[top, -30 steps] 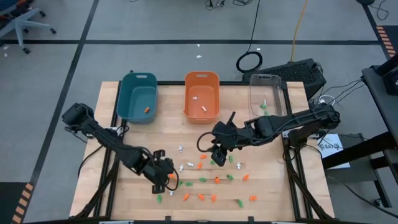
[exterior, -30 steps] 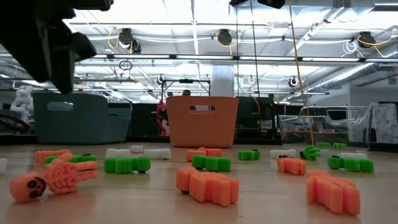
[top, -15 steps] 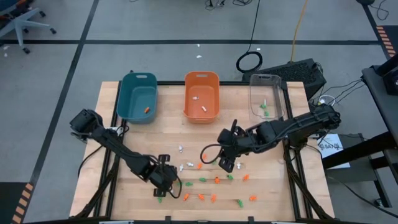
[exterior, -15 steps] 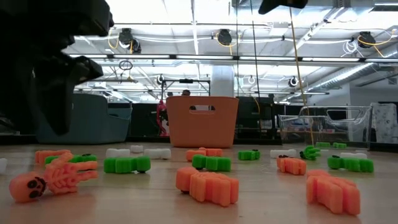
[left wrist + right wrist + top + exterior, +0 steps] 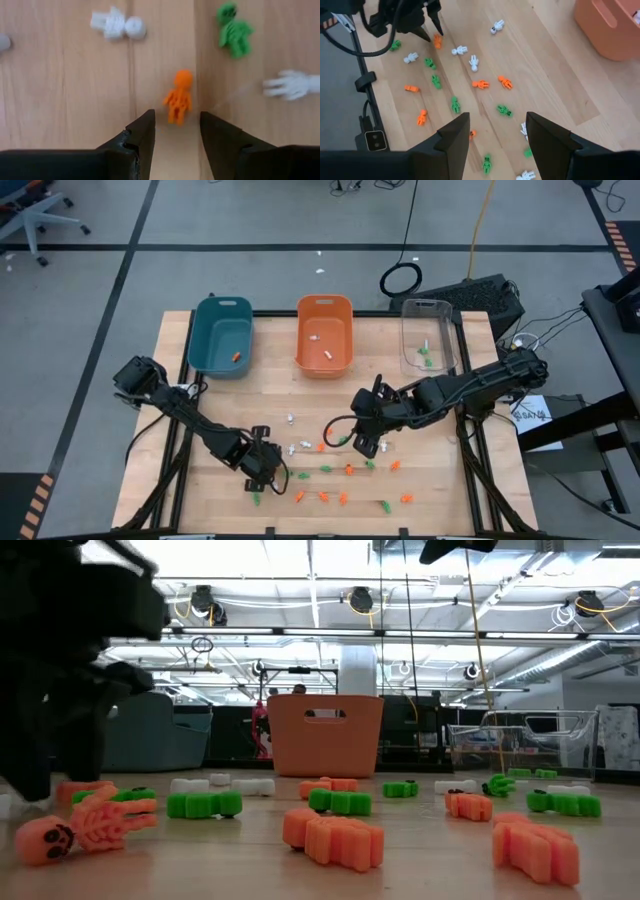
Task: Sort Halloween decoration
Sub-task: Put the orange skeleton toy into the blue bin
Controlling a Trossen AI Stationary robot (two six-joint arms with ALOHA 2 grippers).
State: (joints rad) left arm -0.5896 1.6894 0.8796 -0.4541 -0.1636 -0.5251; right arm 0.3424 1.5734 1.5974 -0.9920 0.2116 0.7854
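The Halloween decoration is many tiny orange, white and green skeleton figures (image 5: 345,470) lying flat across the near half of the wooden table (image 5: 200,500). My left gripper (image 5: 176,131) is open and low, pointing steeply down. Its fingertips stand on either side of the feet of one orange skeleton (image 5: 179,97) without touching it. In the high view this gripper (image 5: 262,470) is near the front left; in the low view it is the dark mass (image 5: 50,730) at the left. My right gripper (image 5: 365,442) hangs open, high above the middle of the scatter (image 5: 497,135).
Three bins stand along the far edge: teal (image 5: 220,335) holding one orange piece, orange (image 5: 324,332) holding white pieces, and clear (image 5: 430,332) holding green ones. A white skeleton (image 5: 117,26) and a green one (image 5: 235,32) lie just beyond the orange one.
My left gripper has come down toward the table and rolled a little, keeping the same opening. My right gripper shifted slightly toward the near right and tipped further down, then held still. No figure has moved.
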